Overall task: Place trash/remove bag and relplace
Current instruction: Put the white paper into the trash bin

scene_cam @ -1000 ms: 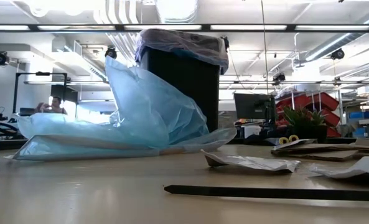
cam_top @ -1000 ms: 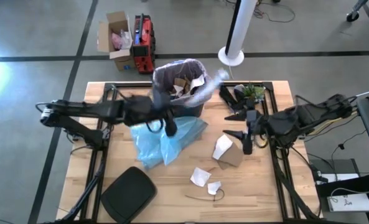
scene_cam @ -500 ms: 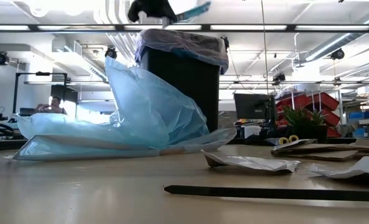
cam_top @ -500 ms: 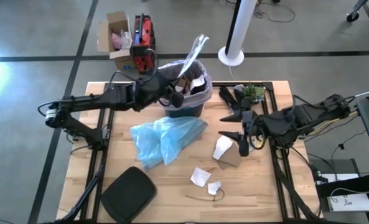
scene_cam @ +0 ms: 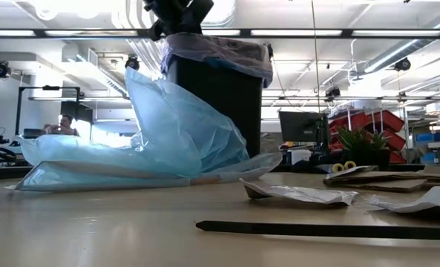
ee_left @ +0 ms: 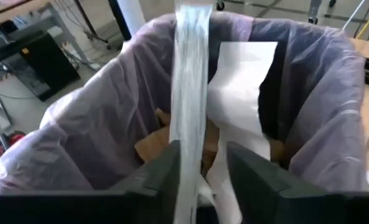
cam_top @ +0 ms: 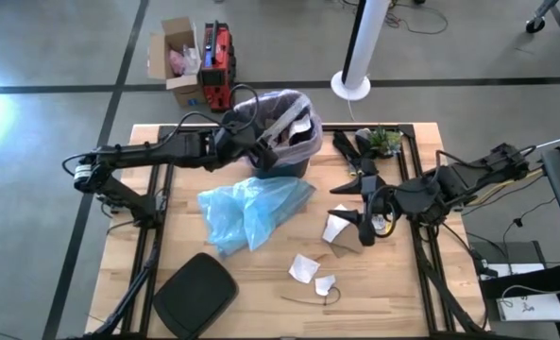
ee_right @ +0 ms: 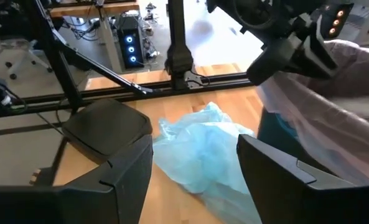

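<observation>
From above, the left gripper is hovering over the near rim of the black bin, which is lined by the bag. A long pale strip of plastic is running from the gripper across the bin's mouth. Brown and white trash is lying inside the liner. More trash is lying on the table: a white-and-brown piece just beside the right gripper, and two white scraps nearer the front edge. The light blue bag is sprawling between bin and black lid.

At table level, the left gripper is showing as a dark shape above the bin's lined rim; its jaws cannot be made out here.

The left wrist view is looking down into the bag. The fingers are standing slightly apart with the pale strip passing between them; whether they are pinching it or have let go cannot be told. White paper and brown paper are lying below.

In the right wrist view, the right fingers are standing wide apart, grasping nothing, pointing towards the light blue bag.
</observation>
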You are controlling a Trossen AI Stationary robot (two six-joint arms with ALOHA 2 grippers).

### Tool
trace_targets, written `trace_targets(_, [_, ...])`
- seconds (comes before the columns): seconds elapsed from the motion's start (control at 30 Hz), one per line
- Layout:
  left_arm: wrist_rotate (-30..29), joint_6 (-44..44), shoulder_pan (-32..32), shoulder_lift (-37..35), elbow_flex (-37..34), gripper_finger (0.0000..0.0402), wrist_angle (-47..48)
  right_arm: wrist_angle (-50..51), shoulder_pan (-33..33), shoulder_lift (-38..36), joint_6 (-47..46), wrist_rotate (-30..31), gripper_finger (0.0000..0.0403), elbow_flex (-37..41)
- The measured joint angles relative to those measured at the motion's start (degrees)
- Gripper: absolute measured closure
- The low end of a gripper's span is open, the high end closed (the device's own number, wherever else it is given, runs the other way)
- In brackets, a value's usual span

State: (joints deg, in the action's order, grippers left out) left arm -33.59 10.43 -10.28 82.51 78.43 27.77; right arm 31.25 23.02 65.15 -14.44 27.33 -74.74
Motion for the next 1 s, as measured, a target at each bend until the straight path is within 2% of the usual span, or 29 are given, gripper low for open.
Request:
trace_targets(0.17, [2.0, 1.7, 0.0, -1.3, -0.2, 0.0217, 1.3, 0.0, -1.3, -0.2, 0.6, 1.9, 0.0173, 0.0])
trace_targets(0.4, [2.9, 3.9, 0.0, -3.4, -0.2, 0.0173, -10.3, 0.8, -5.0, -0.3, -5.3, 3.8, 0.0164, 0.0])
trace_targets(0.53, [4.3, 4.8, 0.0, -4.3, 0.0, 0.0172, -15.4, 6.2, -7.6, -0.9, -8.7, 1.6, 0.0162, 0.0])
trace_targets(0.7, [7.3, -1.6, 1.1, -7.0, 1.8, 0.0186, -16.8, 20.9, -8.2, -1.0, 2.4, -0.2, 0.0164, 1.2])
trace_targets(0.77, [7.6, -3.0, 2.5, -7.9, 1.6, 0.0191, -16.7, 23.5, -8.2, -0.8, 4.8, -1.8, 0.0164, 3.6])
trace_targets(0.87, [7.7, -3.2, 5.6, -9.3, 1.2, 0.0194, -15.0, 21.8, -8.2, -0.9, 5.9, -7.5, 0.0167, 9.2])
trace_targets(1.0, [7.4, -2.8, 12.2, -11.2, 1.2, 0.0195, -12.6, 12.0, -7.6, -0.7, 5.1, -14.9, 0.0179, 19.5])
